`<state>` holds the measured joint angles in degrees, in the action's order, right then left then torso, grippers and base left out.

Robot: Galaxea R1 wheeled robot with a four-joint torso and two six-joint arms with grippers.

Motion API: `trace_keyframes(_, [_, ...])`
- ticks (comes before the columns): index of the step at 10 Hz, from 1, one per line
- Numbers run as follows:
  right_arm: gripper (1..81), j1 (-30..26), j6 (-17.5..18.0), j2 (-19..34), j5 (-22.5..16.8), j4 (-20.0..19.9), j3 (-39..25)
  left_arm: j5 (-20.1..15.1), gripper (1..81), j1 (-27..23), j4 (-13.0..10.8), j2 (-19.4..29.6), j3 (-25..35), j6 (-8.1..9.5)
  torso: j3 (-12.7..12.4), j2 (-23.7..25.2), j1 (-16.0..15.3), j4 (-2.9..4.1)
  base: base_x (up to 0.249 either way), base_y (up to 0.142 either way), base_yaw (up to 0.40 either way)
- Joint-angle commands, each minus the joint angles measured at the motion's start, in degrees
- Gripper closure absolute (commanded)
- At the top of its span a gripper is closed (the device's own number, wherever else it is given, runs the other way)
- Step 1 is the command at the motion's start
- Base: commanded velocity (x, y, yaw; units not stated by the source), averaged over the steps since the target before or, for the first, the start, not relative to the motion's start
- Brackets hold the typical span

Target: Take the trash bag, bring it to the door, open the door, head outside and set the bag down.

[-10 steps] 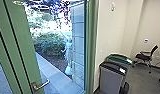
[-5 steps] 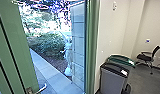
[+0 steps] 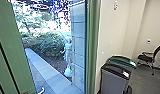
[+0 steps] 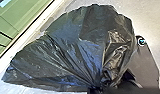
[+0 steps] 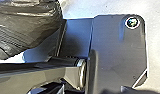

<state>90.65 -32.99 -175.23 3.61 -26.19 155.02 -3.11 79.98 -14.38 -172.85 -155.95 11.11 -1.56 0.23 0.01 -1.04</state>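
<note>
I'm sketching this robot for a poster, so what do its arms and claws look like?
The right wrist view shows a jointed bar in grey-brown and black, with a pale metallic ring at its joint. Beside it lies the robot's dark grey plate, with a rounded corner and a light-rimmed round fitting. I can't make out the claws' shape or colour.

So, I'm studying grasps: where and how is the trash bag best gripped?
The trash bag is probably best pinched at its gathered neck, approached from the neck end, opposite the broad body: the creases converge there into a narrow bunch, while the body spreads wide and wrinkled.
</note>
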Motion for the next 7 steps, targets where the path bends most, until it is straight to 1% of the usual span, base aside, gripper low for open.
trace_keyframes(1, [1.0, -2.4, -0.4, -0.3, -3.5, 0.6, -0.1, -2.3, 81.1, -4.1, -0.6, 0.2, 0.0, -0.3, 0.0, 0.0, 0.0, 0.0, 0.091, 0.0, 0.0])
trace_keyframes(2, [1.0, -2.4, -0.4, -0.3, -3.5, 0.6, -0.1, -2.3, 81.1, -4.1, -0.6, 0.2, 0.0, -0.3, 0.0, 0.0, 0.0, 0.0, 0.081, 0.0, 0.0])
trace_keyframes(7, [1.0, -2.4, -0.3, -0.3, -3.5, 0.5, -0.1, -2.3, 81.1, -3.8, -0.5, 0.5, 0.0, -0.3, 0.0, 0.0, 0.0, 0.0, 0.0, 0.0, 0.0])
